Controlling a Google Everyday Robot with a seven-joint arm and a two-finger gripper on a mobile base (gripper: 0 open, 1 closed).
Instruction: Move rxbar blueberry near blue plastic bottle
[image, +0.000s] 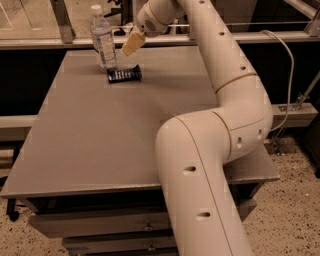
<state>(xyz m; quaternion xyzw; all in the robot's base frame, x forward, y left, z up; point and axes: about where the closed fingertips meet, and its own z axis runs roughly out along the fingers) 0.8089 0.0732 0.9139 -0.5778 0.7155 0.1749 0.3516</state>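
The rxbar blueberry (124, 75), a flat dark navy bar, lies flat on the grey table (100, 130) near its far edge. It sits just right of the base of the blue plastic bottle (103, 42), which stands upright with a white cap. My gripper (132, 43) hangs a little above the bar and to the right of the bottle, open and holding nothing.
My white arm (220, 125) reaches from the lower right across the table's right half. A metal rail and glass barrier (60, 20) run behind the table's far edge. Drawers (100, 225) sit under the table's front.
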